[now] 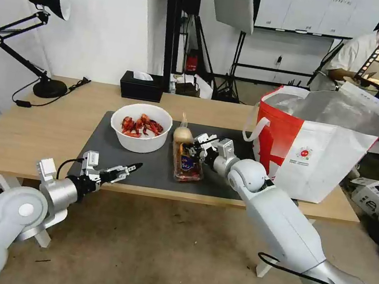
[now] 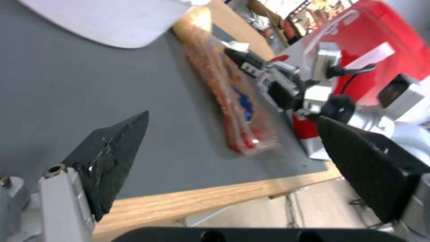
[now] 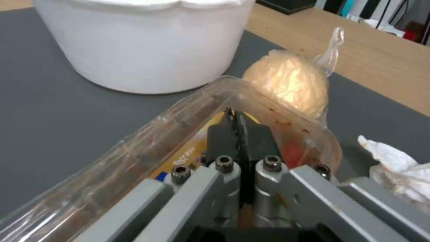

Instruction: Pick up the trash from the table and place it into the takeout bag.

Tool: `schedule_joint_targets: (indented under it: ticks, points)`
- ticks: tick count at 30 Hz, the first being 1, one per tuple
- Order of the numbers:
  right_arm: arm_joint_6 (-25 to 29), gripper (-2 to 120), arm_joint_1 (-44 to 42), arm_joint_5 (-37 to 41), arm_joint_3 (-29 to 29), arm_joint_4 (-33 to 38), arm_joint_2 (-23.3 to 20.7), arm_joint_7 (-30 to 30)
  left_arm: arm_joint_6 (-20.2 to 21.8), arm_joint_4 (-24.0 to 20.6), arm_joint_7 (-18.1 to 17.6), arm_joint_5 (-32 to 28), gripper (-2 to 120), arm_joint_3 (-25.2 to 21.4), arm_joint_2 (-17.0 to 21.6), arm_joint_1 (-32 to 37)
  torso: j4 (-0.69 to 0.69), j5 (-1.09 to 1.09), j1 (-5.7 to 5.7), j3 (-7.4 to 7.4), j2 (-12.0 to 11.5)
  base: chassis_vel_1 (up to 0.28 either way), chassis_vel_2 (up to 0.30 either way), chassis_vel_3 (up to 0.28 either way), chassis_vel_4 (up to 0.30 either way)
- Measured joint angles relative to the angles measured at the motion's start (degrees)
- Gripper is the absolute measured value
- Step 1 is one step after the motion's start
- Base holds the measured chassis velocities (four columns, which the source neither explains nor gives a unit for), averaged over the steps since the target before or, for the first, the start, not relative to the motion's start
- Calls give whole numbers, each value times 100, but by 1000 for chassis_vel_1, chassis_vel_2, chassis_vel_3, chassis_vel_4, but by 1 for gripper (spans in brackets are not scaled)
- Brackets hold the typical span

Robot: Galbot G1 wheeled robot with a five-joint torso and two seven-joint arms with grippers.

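Trash sits on the dark grey mat (image 1: 102,147) of the light-wood surface (image 1: 33,131), laid out here from the left. Nearest the left edge of the mat, the left claw (image 1: 133,167) hovers just over the mat's front corner with its black fingers (image 2: 112,151) spread wide and nothing between them. Behind it stands the white round bowl (image 1: 141,127) holding red crayfish shells. Just right of the bowl lies the small clear bag (image 1: 183,134) with its beige lump, touching the far end of the clear clamshell box (image 1: 187,163), which lies flat with red scraps and a blue label inside. The right claw (image 1: 193,151) is at the box's right side; in the right wrist view its fingers (image 3: 237,134) are pressed together over the box lid, pinching it. A crumpled white tissue (image 3: 398,171) lies on the mat just beside that claw. Farthest right, the takeout bag (image 1: 314,154) stands upright and open at the surface's end, foil lining showing.
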Motion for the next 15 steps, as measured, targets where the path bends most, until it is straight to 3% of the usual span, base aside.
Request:
schedule_joint_targets:
  ticks: [15]
  points:
    - [15,0,-64,19,27,80,-66,10,36,600,-2,-503,100,675,-34,-882,0,0,0,0,0,0,0,0,0]
